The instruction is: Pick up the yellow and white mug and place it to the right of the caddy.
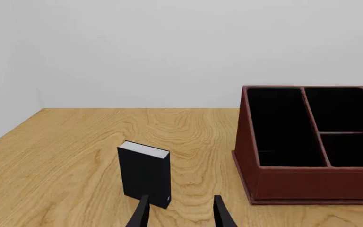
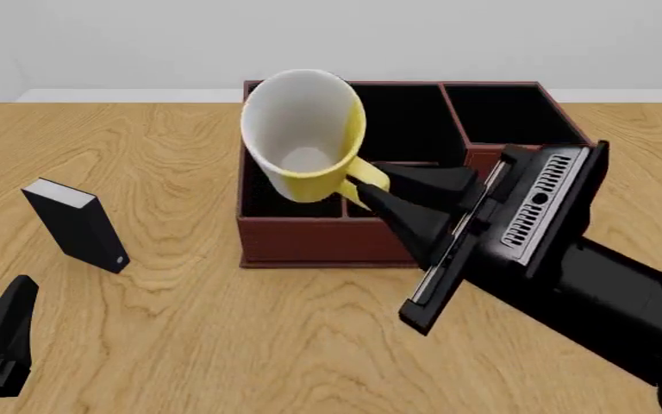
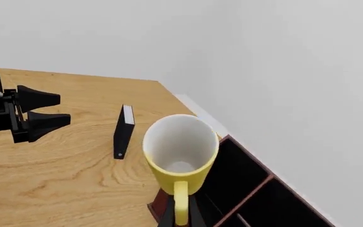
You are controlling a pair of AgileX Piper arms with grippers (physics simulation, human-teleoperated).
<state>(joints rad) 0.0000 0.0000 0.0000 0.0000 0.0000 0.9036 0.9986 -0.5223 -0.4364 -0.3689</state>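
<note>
Above caddy (image 2: 308,241) | right end effector (image 2: 362,186) clamps mug (image 2: 302,134) handle | left end effector (image 1: 180,213) empty, parted, cropped

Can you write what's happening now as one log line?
right gripper: holds yellow mug by handle | mug: lifted, tilted, over caddy | left gripper: open, idle

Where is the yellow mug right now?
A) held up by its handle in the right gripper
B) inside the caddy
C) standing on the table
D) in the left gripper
A: the right gripper pinches the handle of the mug, which hangs tilted in the air over the caddy.
</note>
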